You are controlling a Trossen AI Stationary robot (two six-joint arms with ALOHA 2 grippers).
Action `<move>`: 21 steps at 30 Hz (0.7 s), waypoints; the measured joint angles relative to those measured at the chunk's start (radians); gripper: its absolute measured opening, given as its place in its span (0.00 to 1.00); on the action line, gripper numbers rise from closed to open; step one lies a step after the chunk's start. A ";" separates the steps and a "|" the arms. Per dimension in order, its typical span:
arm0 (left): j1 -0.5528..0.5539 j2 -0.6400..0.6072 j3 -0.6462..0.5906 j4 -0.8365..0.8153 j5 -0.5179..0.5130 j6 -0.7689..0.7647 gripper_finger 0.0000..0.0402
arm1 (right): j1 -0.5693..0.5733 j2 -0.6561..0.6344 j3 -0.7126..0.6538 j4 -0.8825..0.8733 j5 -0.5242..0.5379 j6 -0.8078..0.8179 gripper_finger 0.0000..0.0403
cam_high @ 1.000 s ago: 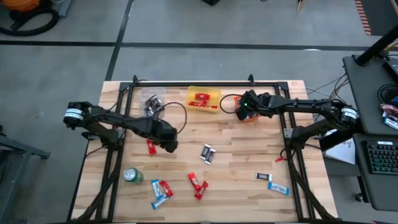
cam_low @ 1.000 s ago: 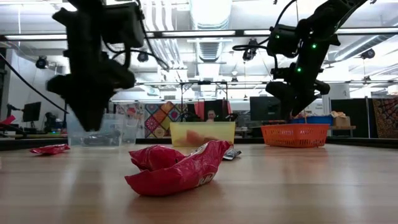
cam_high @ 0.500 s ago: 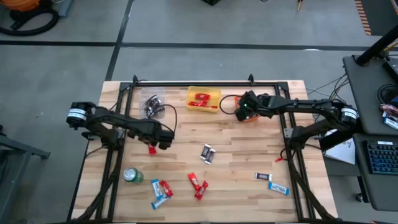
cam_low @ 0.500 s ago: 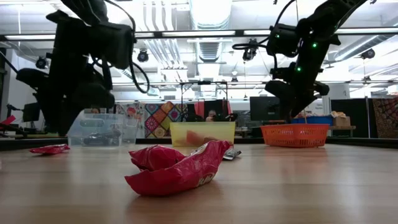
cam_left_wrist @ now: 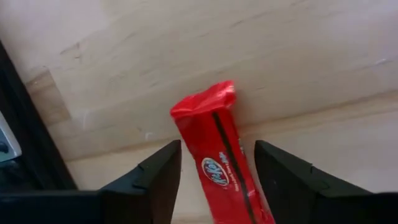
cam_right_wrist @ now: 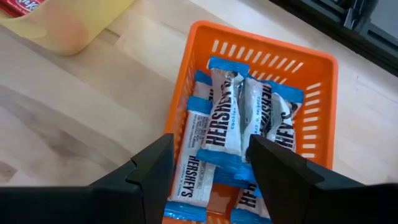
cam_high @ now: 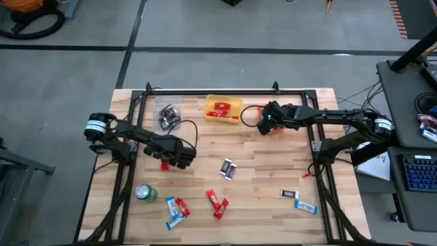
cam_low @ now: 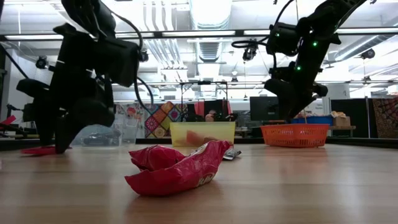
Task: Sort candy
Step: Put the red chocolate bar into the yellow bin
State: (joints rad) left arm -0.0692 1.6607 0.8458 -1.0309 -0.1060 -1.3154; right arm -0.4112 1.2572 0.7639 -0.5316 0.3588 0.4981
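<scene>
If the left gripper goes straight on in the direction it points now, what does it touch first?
Most likely the red bar lying on the table. The left gripper points down with open fingers on either side of it, apparently just above; the exact gap is unclear.

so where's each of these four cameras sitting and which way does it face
High: overhead, straight down; both arms over the wooden table.
Low: table height, level; crumpled red wrapper near, arms above.
Left wrist: open left gripper straddling glossy red mini bar, shared with high.
Right wrist: open right gripper over orange basket of blue-and-white bars.
</scene>
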 joint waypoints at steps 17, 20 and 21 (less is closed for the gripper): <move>-0.013 0.012 0.038 0.036 0.039 0.121 0.07 | 0.012 0.001 0.000 0.017 0.000 0.000 0.50; -0.023 0.012 0.068 0.044 0.042 0.187 0.02 | 0.012 0.001 0.000 0.017 0.000 -0.003 0.50; -0.028 0.012 0.081 0.045 0.042 0.215 0.01 | 0.012 0.001 0.000 0.017 0.000 -0.004 0.50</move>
State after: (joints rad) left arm -0.0974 1.6726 0.9268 -0.9861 -0.0638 -1.1008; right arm -0.3992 1.2579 0.7639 -0.5144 0.3588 0.4942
